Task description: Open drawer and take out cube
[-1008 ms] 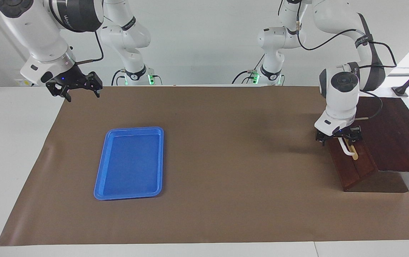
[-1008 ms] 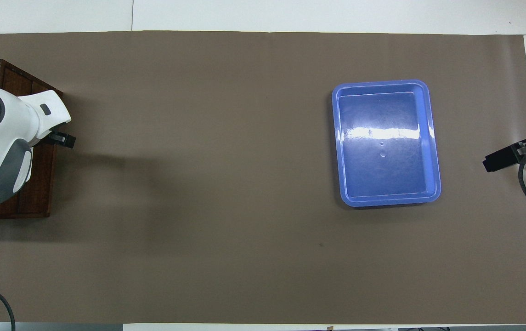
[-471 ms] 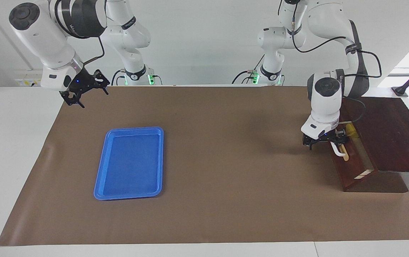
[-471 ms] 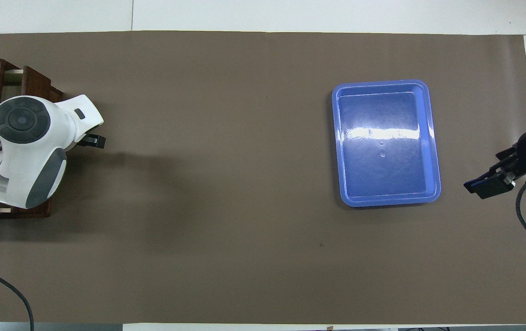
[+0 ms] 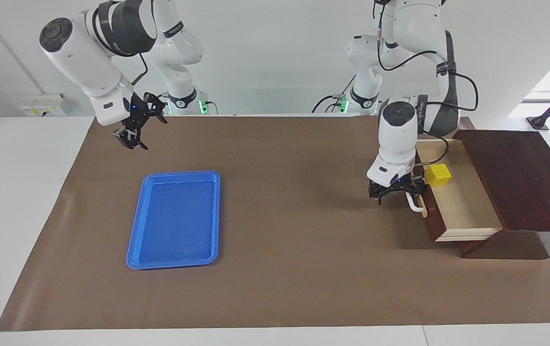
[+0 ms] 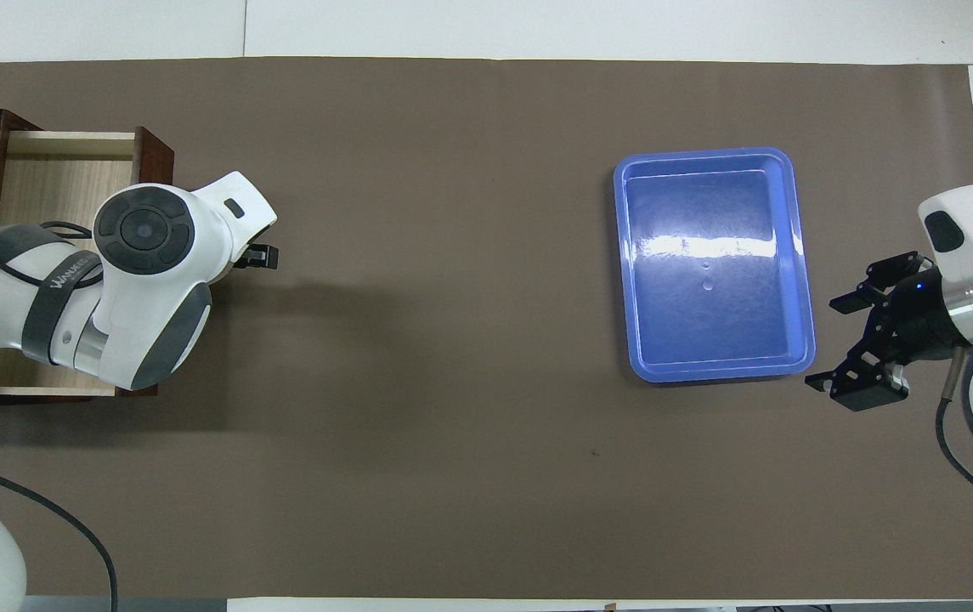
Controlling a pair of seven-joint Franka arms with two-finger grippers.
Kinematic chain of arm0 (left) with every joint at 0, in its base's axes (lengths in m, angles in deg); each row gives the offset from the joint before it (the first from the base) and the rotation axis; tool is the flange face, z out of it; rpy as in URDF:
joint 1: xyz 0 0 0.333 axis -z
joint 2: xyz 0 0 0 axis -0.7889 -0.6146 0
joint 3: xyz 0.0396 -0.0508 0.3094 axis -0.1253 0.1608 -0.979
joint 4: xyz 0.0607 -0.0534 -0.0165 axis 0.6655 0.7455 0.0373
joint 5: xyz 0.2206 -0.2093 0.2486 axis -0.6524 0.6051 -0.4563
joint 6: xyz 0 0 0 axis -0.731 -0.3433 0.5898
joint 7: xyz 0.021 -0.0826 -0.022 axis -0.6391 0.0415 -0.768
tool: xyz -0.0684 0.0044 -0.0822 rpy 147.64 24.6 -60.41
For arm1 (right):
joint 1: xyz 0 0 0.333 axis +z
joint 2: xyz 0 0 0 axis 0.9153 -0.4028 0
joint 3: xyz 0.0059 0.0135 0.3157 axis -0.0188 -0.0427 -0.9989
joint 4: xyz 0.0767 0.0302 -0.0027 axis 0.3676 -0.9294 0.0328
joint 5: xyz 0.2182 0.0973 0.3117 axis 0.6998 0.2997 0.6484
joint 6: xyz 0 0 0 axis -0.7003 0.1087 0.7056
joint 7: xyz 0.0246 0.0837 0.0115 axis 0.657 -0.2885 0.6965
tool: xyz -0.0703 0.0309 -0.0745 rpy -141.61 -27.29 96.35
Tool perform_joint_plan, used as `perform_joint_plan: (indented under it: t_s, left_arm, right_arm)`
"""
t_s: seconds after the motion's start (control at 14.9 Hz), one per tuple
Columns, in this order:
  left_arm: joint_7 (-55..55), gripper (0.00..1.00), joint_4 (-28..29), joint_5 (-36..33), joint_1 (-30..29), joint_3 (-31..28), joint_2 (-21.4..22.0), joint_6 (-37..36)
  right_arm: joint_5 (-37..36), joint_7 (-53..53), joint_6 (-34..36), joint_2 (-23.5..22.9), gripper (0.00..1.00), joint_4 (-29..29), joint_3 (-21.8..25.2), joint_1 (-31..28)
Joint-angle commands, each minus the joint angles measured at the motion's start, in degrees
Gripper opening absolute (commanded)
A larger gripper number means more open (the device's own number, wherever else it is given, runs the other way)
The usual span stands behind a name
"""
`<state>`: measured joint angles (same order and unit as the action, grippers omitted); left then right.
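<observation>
The drawer (image 5: 462, 209) stands pulled out of its dark wooden cabinet (image 5: 519, 178), pale inside, with the yellow cube (image 5: 437, 175) lying in it toward the robots' end. My left gripper (image 5: 396, 191) is low at the drawer's front, jaws spread wide, one finger hooked at the white handle (image 5: 416, 204). In the overhead view the left arm covers the cube and most of the drawer (image 6: 53, 174); only a tip of the left gripper (image 6: 258, 255) shows. My right gripper (image 5: 136, 130) hangs open and empty in the air over the mat, beside the tray's robot end.
A flat blue tray (image 5: 174, 174), bare inside, lies on the brown mat toward the right arm's end; in the overhead view the right gripper (image 6: 839, 344) is just off the tray (image 6: 707, 154) corner. The cabinet sits at the left arm's end of the table.
The left gripper moved toward the table's middle and the drawer slid out with it, baring the cube. The right gripper swung in from the mat's edge toward the tray.
</observation>
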<state>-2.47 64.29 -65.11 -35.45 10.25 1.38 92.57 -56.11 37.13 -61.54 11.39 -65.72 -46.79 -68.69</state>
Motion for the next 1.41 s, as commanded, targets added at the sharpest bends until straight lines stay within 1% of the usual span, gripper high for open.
perform_joint_plan:
  t_s: [0.0, 0.13, 0.2, 0.27, 0.34, 0.54, 0.67, 0.81, 0.94, 1.08, 1.14, 1.21, 1.28, 1.34]
  left_arm:
    - [-0.41, 1.0, -1.29, 3.08, 2.35, 0.03, -1.49, -0.69]
    - [-0.32, 1.0, -1.46, 3.08, 2.0, -0.06, -1.49, -1.3]
    - [-0.23, 1.0, -3.29, 3.08, 1.65, 0.03, -1.57, -3.74]
    - [-0.06, 1.0, -6.88, 3.26, 1.48, 0.03, -1.57, -7.77]
    - [0.12, 1.0, -11.09, 5.0, 1.04, 0.03, -1.66, -12.59]
    - [-0.49, 1.0, -17.53, 9.4, 1.03, -0.23, -1.57, -20.26]
    - [-0.58, 1.0, -22.71, 10.73, 0.34, -0.85, -1.14, -27.55]
    - [-4.16, 1.0, -26.76, 14.57, -4.92, -0.85, -0.09, -31.96]
    - [-12.23, 1.0, -26.87, 17.14, -9.05, -0.85, 2.02, -32.59]
    - [-21.11, 1.0, -25.47, 17.15, -10.83, -0.85, 2.82, -32.16]
    - [-24.37, 1.0, -23.02, 16.97, -11.18, -1.03, 4.21, -32.07]
    - [-25.62, 1.0, -19.34, 16.28, -11.27, -1.11, 5.97, -30.93]
    - [-27.03, 1.0, -17.22, 16.27, -11.36, -1.12, 6.94, -29.62]
    - [-31.65, 1.0, -16.24, 16.27, -11.71, -1.12, 7.3, -28.91]
  right_arm:
    - [5.2, 11.11, -3.17, 0.69, 1.0, -2.9, -0.11, 0.24]
    - [8.19, 14.65, -4.15, -0.53, 1.0, -3.34, -0.11, 2.08]
    - [10.29, 17.19, -4.93, -1.58, 1.0, -3.34, -0.11, 3.22]
    - [11.88, 19.56, -6.16, -2.64, 1.0, -3.43, -0.11, 4.62]
    - [14.77, 22.2, -6.69, -4.13, 1.0, -3.43, -0.11, 5.42]
    - [20.05, 28.1, -7.49, -6.34, 1.0, -3.43, -0.11, 8.24]
    - [23.04, 32.57, -7.58, -7.3, 1.0, -3.34, -0.2, 9.81]
    - [24.89, 37.84, -8.1, -7.74, 1.0, -3.34, -0.2, 11.57]
    - [27.26, 40.58, -8.19, -8.45, 1.0, -3.34, -0.2, 12.45]
    - [29.72, 41.21, -9.67, -8.62, 1.0, -3.43, -0.11, 14.73]
    - [31.39, 41.21, -11.25, -8.62, 1.0, -3.43, -0.11, 15.79]
    - [33.23, 41.21, -12.57, -8.62, 1.0, -3.69, -0.19, 17.02]
    - [35.17, 40.77, -13.81, -8.45, 1.0, -4.04, -0.11, 18.86]
    - [36.23, 40.16, -14.51, -8.45, 1.0, -4.39, -0.11, 19.57]
